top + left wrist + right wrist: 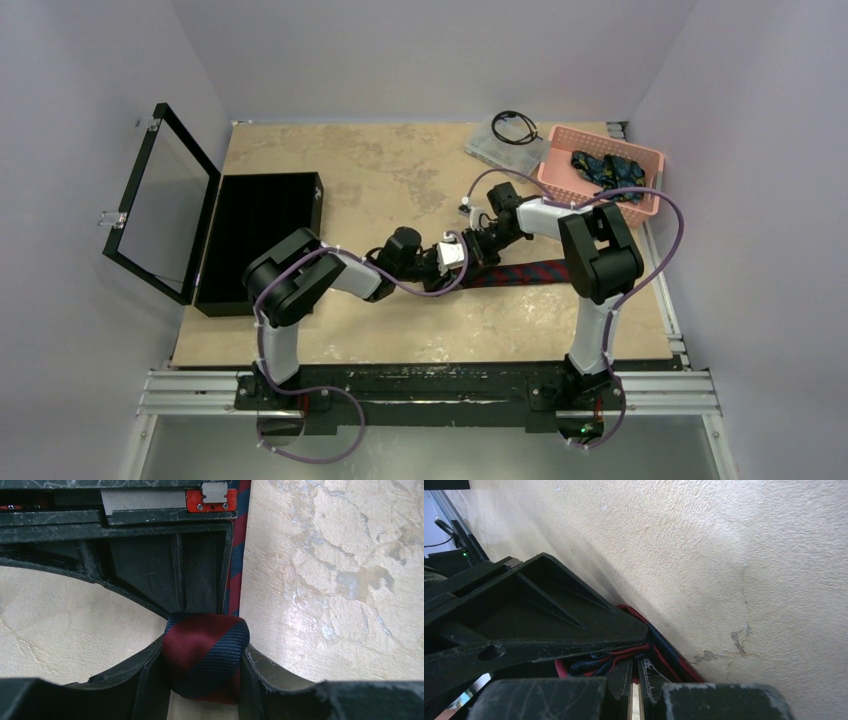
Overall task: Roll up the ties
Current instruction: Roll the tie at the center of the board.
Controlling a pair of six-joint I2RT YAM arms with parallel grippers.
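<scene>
The maroon tie with navy stripes (pixel 530 272) lies flat on the table's right half, with its left end wound into a small roll (pixel 205 652). My left gripper (pixel 202 656) is shut on that roll, one finger on each side; in the top view it (pixel 462 260) is at the table's middle. My right gripper (pixel 637 661) meets it from the right (pixel 485 245). Its jaws are nearly together, with their tips in the tie's layered edges (pixel 659 647). The flat strip (pixel 235 555) runs away beside the right gripper's finger (pixel 200 575). Dark blue and teal ties (pixel 605 170) lie in a pink basket (pixel 650 205).
An open black box (pixel 255 240) with its glass lid (pixel 160 200) raised stands at the left. A clear plastic container (pixel 490 152) with a coiled black cable (pixel 515 128) sits at the back beside the basket. Purple cables loop off both arms.
</scene>
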